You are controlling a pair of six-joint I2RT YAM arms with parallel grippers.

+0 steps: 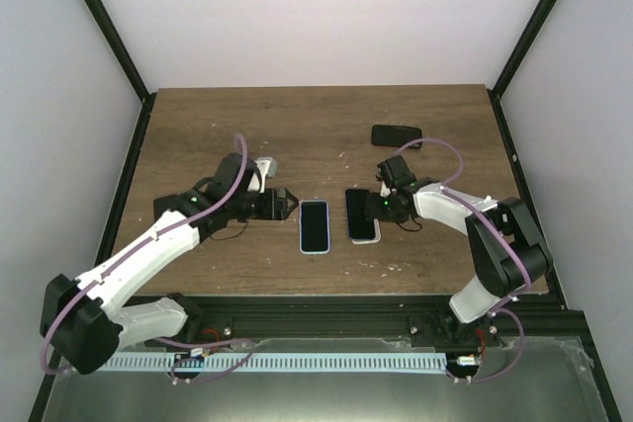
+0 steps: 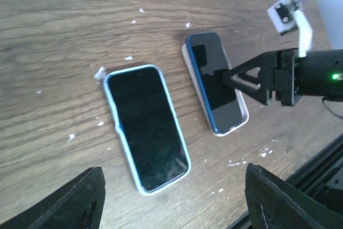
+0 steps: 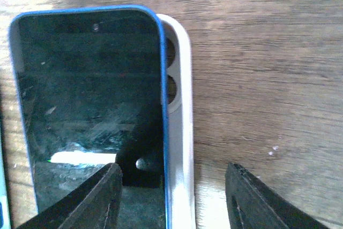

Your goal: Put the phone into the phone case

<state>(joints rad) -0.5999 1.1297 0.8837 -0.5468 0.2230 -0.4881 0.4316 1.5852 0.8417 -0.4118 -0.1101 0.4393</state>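
Blue phone (image 3: 86,95) on case (image 3: 179,132), right end effector (image 3: 174,178) low, perhaps touching

- Dark brown wood-grain table (image 1: 198,135), scuffed, with white flecks (image 2: 100,72) scattered on it.
- Dark-screened phone in a light blue case (image 1: 315,226) lies flat, face up, near the middle.
- White phone case (image 3: 179,132) lies just to its right; blue-edged phone (image 3: 91,89) rests on it, offset to one side.
- Flat black slab (image 1: 397,134) near the far right, possibly another phone.

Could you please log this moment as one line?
blue phone: askew on white case, unseated | right tool: open over it | left tool: open, empty
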